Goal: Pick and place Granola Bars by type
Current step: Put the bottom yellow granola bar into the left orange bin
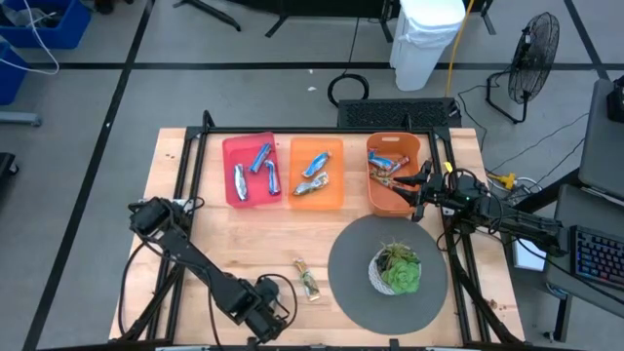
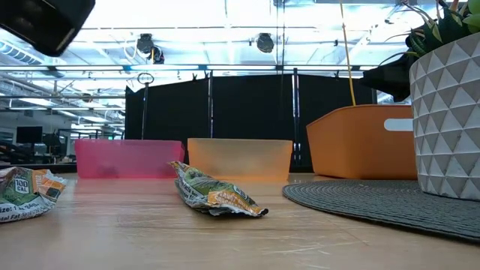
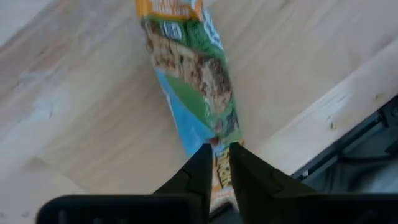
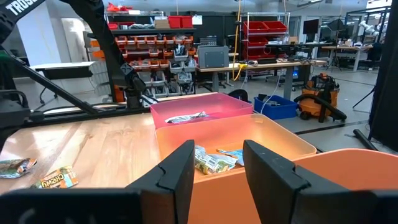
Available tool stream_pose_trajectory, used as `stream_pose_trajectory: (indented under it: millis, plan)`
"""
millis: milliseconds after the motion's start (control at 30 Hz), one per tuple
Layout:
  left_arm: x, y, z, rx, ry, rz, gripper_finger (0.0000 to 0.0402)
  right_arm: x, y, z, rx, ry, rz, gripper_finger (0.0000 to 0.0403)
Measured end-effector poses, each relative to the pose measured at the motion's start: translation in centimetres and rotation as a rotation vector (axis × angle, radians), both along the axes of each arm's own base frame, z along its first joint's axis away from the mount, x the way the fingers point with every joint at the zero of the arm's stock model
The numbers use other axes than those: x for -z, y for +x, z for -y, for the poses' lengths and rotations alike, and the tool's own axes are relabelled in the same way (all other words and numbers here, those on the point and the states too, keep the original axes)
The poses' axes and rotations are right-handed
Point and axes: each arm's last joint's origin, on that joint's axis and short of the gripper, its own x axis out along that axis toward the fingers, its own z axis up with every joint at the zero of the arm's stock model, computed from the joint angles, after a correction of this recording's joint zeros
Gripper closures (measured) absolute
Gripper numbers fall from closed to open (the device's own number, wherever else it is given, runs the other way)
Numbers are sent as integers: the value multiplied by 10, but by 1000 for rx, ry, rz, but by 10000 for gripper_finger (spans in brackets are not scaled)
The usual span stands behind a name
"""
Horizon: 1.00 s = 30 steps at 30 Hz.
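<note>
My left gripper (image 3: 221, 163) is at the table's near edge (image 1: 276, 314), slightly open over a green, blue and orange granola bar (image 3: 193, 81). One more bar lies flat on the wood just beyond it, and the low view shows the two as a green-gold bar (image 2: 217, 196) and another bar (image 2: 22, 196). Blue bars lie in the pink bin (image 1: 252, 169), and other bars lie in the light orange bin (image 1: 317, 173) and the deep orange bin (image 1: 392, 175). My right gripper (image 4: 221, 165) hovers open and empty over the deep orange bin (image 1: 417, 185). My left gripper hovers over the bar's wrapper end (image 3: 221, 180), not holding it. The fingers lie along the bar's length, and the rest of the bar stretches away from them over the wood near the table's edge. The bar still rests on the table.
A potted plant (image 1: 398, 268) in a white faceted pot stands on a round grey mat (image 1: 351, 273) at the right near side. The three bins sit in a row at the far edge. Bare wood lies between the bins and the loose bars.
</note>
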Motion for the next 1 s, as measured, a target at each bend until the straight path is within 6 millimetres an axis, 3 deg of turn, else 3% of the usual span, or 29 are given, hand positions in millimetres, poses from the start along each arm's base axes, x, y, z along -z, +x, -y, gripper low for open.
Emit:
stream_pose_trajectory:
  millis: [267,433,800,1000]
  plan:
    - [0,6,-8,2,12,-4,263,0,0,0,0,0,0,275]
    - [0,7,-11,18,24,1,233,0,0,0,0,0,0,275]
    - [1,11,-17,-9,44,7,229,0,0,0,0,0,0,275]
    - [16,3,-23,-59,32,-68,229,0,0,0,0,0,0,275]
